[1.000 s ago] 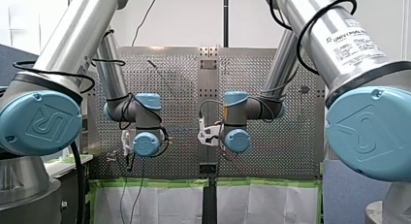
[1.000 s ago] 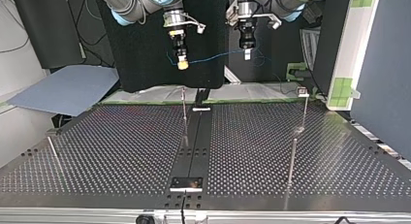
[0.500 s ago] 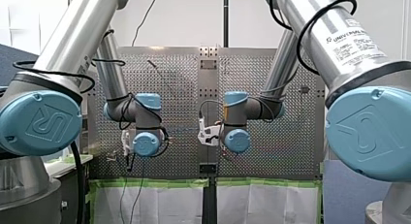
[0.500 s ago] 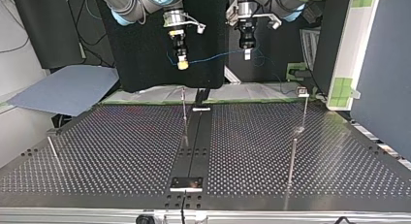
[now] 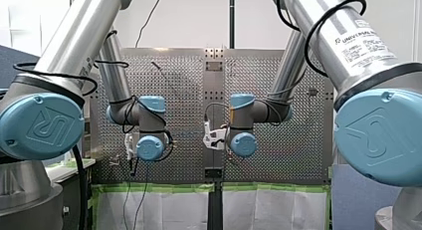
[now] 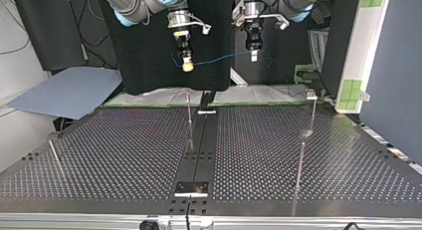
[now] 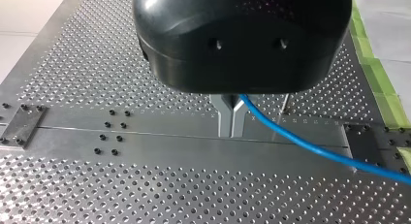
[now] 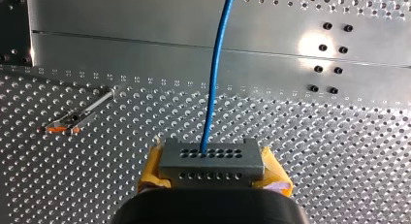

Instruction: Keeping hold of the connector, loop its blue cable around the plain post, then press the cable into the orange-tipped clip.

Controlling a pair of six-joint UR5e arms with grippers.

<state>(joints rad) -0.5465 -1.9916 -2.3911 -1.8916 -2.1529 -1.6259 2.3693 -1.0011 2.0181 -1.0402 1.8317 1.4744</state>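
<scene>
right gripper [image 6: 187, 64] clamped on grey connector [image 8: 212, 159], yellow pads [image 8: 276, 174] either side of it, held high above table [image 6: 124, 145]. blue cable [image 7: 300, 145] leaves connector and spans across to left gripper [image 7: 231, 118], whose metal fingers [image 7: 224, 118] pinch it tight. orange-tipped clip [image 8: 68, 122] on table, well apart from cable. both grippers near table's far edge in top view.

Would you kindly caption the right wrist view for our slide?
Right gripper clamps the connector; its blue cable runs ahead.
</scene>
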